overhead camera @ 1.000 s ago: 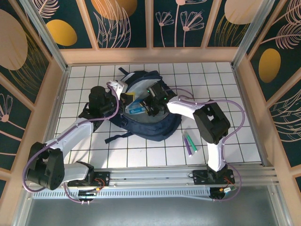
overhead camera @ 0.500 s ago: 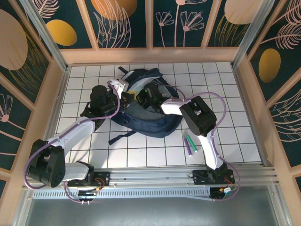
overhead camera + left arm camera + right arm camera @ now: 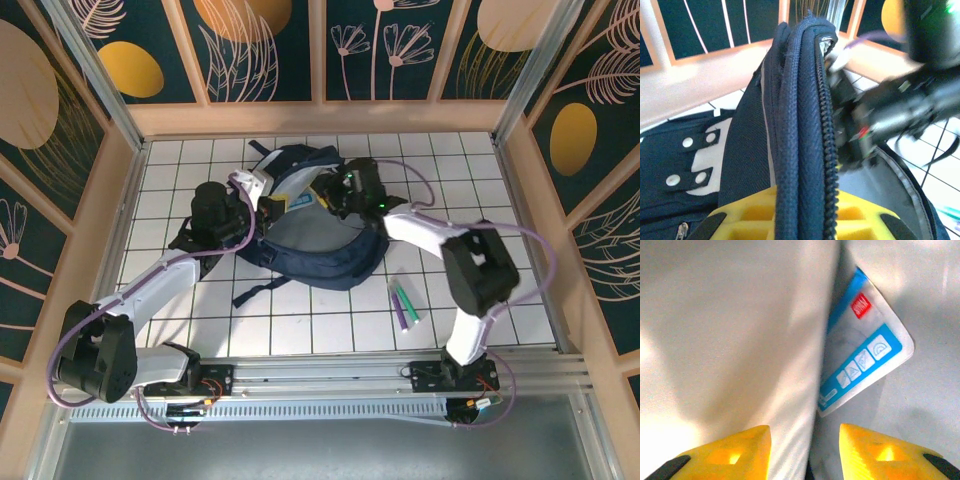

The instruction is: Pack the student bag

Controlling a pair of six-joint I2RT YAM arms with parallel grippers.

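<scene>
as navy student bag gapes, grey lining, l jaws pinch zip rim, r jaws spread

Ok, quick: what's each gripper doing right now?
Left gripper: closed on the student bag, gripping its zippered edge.
Right gripper: open, holding nothing.

Green and purple markers lie side by side on the white gridded table.

Overhead view downward, both wrist views close on student bag
</scene>
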